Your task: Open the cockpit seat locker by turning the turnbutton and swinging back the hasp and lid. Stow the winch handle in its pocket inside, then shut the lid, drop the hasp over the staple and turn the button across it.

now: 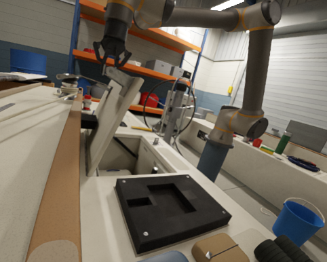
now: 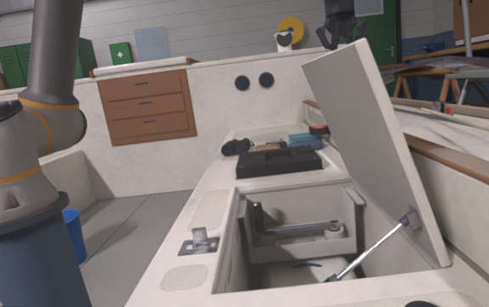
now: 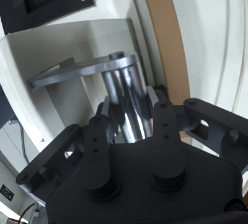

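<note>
The locker lid (image 1: 109, 120) (image 2: 370, 140) stands raised and tilted over the open locker, held up by a metal stay (image 2: 366, 251). The steel hasp (image 1: 119, 75) (image 3: 83, 69) sticks out from the lid's top edge, with a round steel handle (image 3: 128, 100) on it. The winch handle (image 2: 295, 228) lies in its pocket inside the locker. The staple and turnbutton plate (image 2: 199, 242) (image 1: 155, 141) sit on the seat edge in front of the opening. My gripper (image 1: 112, 59) (image 2: 340, 36) (image 3: 128, 106) is at the lid's top edge, closed on the hasp's handle.
Behind the lid stand orange shelves (image 1: 148, 69) and a winch (image 1: 69, 85) on the coaming. A black foam tray (image 1: 169, 208) (image 2: 278, 161) lies on the seat beside the locker. A blue bucket (image 1: 297, 220) stands on the floor, and the arm's base (image 1: 214, 157) rises from the cockpit.
</note>
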{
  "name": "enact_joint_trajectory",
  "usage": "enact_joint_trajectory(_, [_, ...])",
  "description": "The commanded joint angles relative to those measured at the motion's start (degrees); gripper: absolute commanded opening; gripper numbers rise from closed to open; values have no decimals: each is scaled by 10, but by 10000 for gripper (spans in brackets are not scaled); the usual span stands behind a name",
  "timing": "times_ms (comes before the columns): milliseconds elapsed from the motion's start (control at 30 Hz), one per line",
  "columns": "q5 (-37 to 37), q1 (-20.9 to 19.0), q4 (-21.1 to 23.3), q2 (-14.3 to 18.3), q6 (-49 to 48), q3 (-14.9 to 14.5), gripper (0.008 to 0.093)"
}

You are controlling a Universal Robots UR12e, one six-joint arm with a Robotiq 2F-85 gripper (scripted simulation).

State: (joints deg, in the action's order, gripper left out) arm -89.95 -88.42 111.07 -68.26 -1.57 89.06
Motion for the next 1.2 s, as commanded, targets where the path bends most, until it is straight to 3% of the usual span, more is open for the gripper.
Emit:
enact_joint_trajectory(0, [0,0,-2,-3,0,3,80])
enact_joint_trajectory(533, [0,1,22,-40,-1,64,80])
enact_joint_trajectory(1167, [0,2,69,-93,-3,163,80])
